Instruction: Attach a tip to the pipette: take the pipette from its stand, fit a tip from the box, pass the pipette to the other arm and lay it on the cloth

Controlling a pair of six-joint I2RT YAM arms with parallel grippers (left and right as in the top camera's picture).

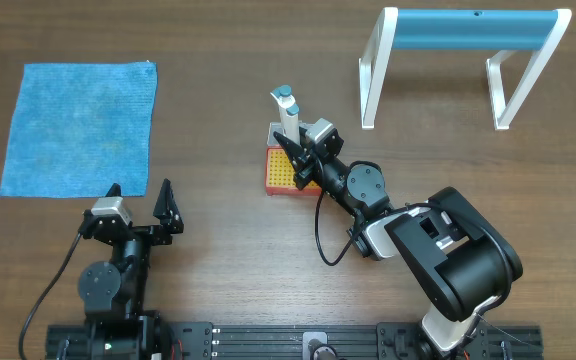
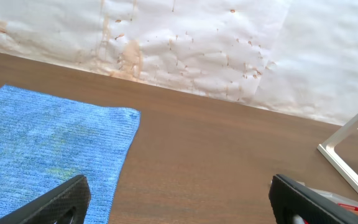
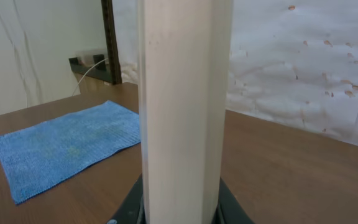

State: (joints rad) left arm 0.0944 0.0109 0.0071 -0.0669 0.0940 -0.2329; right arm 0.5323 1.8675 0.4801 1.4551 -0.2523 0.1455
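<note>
Cloth (image 1: 80, 130), blue and spread flat, lies near the far left corner of the bench (image 1: 218, 260). A stand (image 1: 468, 30) with white legs and a blue top bar is near the far right corner, well apart from the other things. Near the middle of the bench sits the orange tip box (image 1: 280, 172). The left gripper (image 1: 140, 188) is close to the front edge, just in front of the cloth, and its fingers are spread wide with nothing between them.

The right arm reaches from the front right toward the middle. The right gripper (image 1: 303, 150) is closed around the body of the pipette (image 1: 286, 108) and holds it upright over the far part of the tip box. The gripper hides the lower end, so I cannot tell if it touches the box. The pipette has a straight, pale cream body and a grey-blue button on top. In the right wrist view the body stands as a broad column between the fingers.
</note>
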